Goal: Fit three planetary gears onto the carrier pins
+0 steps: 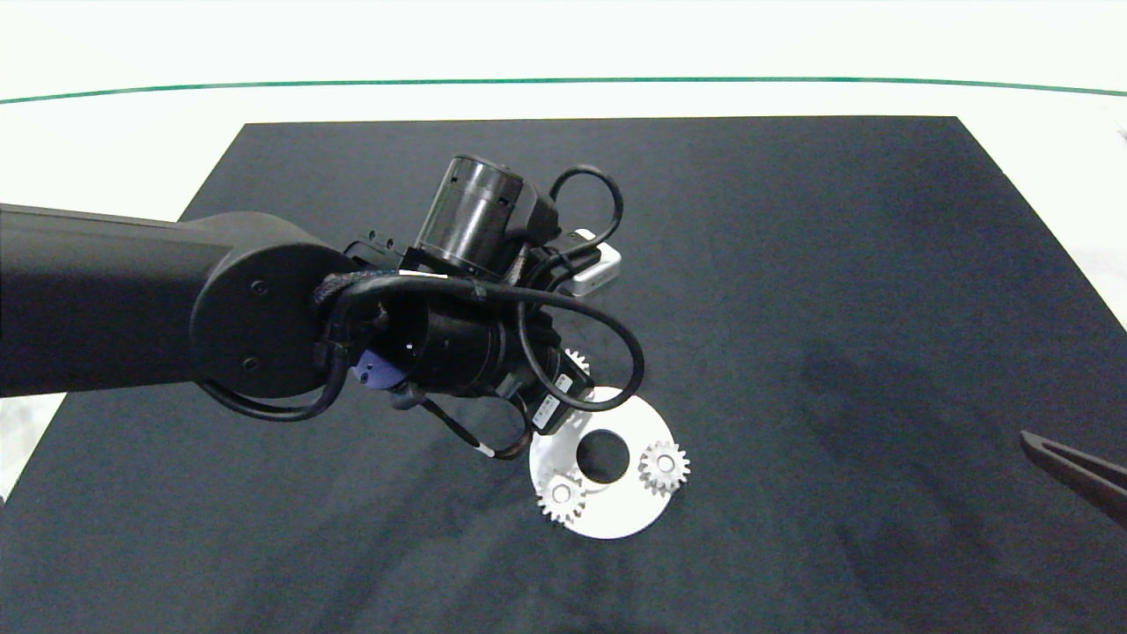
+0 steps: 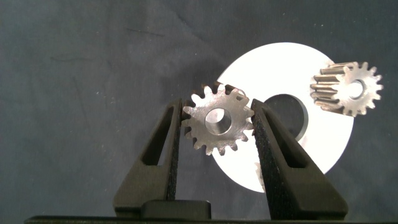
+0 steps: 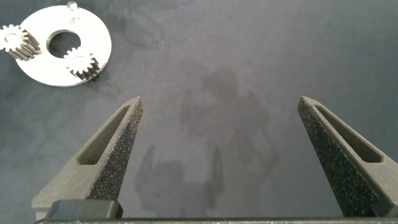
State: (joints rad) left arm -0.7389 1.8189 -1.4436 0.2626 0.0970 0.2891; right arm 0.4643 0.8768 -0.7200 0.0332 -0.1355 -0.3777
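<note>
My left gripper (image 2: pixel 216 104) is shut on a pale planetary gear (image 2: pixel 217 120), held flat just above the edge of the white carrier disc (image 2: pixel 323 143). In the head view this gear (image 1: pixel 577 359) peeks out beside the left wrist, over the far rim of the disc (image 1: pixel 616 515). Two more gears (image 1: pixel 562 497) (image 1: pixel 665 467) sit on carrier pins on the disc. One bare pin (image 3: pixel 71 6) stands at the disc's rim (image 3: pixel 96 37) in the right wrist view. My right gripper (image 3: pixel 221 102) hangs open and empty over the mat, far right of the disc.
Everything lies on a black mat (image 1: pixel 792 264) on a white table with a green line (image 1: pixel 563 82) at the back. The left arm (image 1: pixel 132 299) and its cables cover the mat left of the disc. One finger of the right gripper (image 1: pixel 1074 475) shows at the right edge.
</note>
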